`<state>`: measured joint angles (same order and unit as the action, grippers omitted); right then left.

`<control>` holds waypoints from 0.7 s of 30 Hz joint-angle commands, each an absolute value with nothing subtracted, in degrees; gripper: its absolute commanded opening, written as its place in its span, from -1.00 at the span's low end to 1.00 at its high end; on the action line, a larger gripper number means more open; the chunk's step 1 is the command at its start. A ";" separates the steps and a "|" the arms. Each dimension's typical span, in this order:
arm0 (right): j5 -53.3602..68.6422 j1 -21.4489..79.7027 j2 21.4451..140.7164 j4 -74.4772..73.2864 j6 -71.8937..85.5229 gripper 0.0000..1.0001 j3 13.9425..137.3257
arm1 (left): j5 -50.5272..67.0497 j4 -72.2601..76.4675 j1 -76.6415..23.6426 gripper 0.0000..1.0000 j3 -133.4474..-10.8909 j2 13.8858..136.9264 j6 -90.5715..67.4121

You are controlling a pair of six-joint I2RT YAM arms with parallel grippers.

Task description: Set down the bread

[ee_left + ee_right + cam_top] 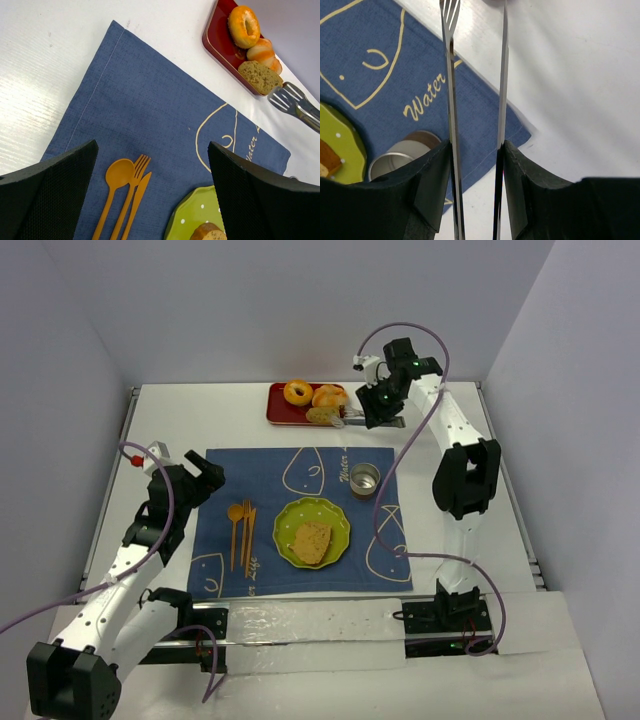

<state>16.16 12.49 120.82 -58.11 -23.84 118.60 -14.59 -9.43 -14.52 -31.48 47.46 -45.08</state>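
One bread slice [312,540] lies on the green plate [285,521]; it also shows in the left wrist view [210,232]. The other, smaller slice [322,416] lies at the near right end of the red tray [274,406], also in the left wrist view [259,76]. My right gripper [378,408] is shut on metal tongs [352,419], whose arms stand apart in the right wrist view [451,75]. The tong tips [287,97] sit just beside the tray slice and hold nothing. My left gripper [195,480] is open and empty above the mat's left edge.
A ring bagel [298,392] and a glossy bun [331,396] share the red tray. A metal cup [364,479] stands on the blue placemat [220,565] right of the plate. Orange spoon, fork and knife [241,530] lie left of the plate.
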 commanded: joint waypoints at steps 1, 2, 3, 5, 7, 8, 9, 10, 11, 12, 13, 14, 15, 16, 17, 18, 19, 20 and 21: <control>17.18 12.48 123.27 -57.16 -23.21 0.02 122.91 | -15.28 -8.00 -14.41 0.99 -32.78 46.93 -45.35; 17.56 12.48 123.76 -56.61 -22.68 0.02 123.25 | -15.33 -8.00 -14.41 0.99 -32.75 47.01 -45.39; 17.93 12.48 124.25 -56.03 -22.10 0.02 123.59 | -15.37 -8.00 -14.41 0.99 -32.70 47.09 -45.43; 17.93 12.48 124.82 -55.17 -20.92 0.02 123.86 | -15.47 -8.00 -14.41 0.99 -32.78 47.28 -45.44; 17.61 12.48 125.29 -53.75 -19.29 0.01 124.01 | -15.38 -8.00 -14.41 0.98 -32.87 47.43 -45.38; 17.69 12.48 125.36 -52.97 -18.71 -0.01 123.90 | -15.38 -8.00 -14.41 0.98 -32.82 47.46 -45.35; 18.34 12.48 125.23 -52.26 -18.44 -0.04 123.63 | -15.33 -8.00 -14.41 0.99 -32.84 47.51 -45.35; 19.38 12.48 124.85 -51.82 -18.24 -0.06 123.27 | -15.34 -7.95 -14.41 0.99 -32.87 47.59 -45.40; 20.20 12.48 124.33 -51.37 -17.98 -0.07 122.70 | -15.38 -7.93 -14.41 0.99 -32.87 47.64 -45.44; 20.63 12.48 123.80 -50.64 -17.66 -0.07 121.85 | -15.38 -7.98 -14.41 0.99 -32.87 47.64 -45.44; 20.74 12.48 123.66 -49.92 -17.51 -0.10 121.64 | -15.31 -8.00 -14.41 0.98 -32.87 47.70 -45.44; 20.81 12.48 123.07 -48.83 -17.36 -0.12 120.92 | -15.29 -7.93 -14.41 0.99 -32.87 47.72 -45.44; 20.74 12.48 122.76 -48.35 -17.08 -0.17 120.62 | -15.29 -7.91 -14.41 0.99 -32.87 47.72 -45.44; 20.63 12.48 122.60 -48.11 -16.77 -0.23 120.54 | -15.29 -7.91 -14.41 0.98 -32.87 47.72 -45.44; 20.48 12.48 122.52 -47.95 -16.49 -0.29 120.63 | -15.29 -7.91 -14.41 0.98 -32.87 47.72 -45.44; 20.22 12.48 122.69 -47.94 -16.22 -0.43 121.02 | -15.29 -7.91 -14.41 0.99 -32.83 47.72 -45.44; 20.06 12.48 122.87 -47.85 -15.93 -0.59 121.27 | -15.31 -7.93 -14.41 0.99 -32.80 47.71 -45.44; 20.10 12.48 122.87 -47.58 -15.62 -0.70 121.23 | -15.35 -7.97 -14.41 0.99 -32.84 47.67 -45.44; 20.20 12.48 122.83 -47.31 -15.27 -0.79 121.15 | -15.38 -8.01 -14.41 0.99 -32.87 47.64 -45.44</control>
<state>19.12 12.49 125.29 -51.60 -17.08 120.51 -14.63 -9.45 -14.52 -31.48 47.64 -45.08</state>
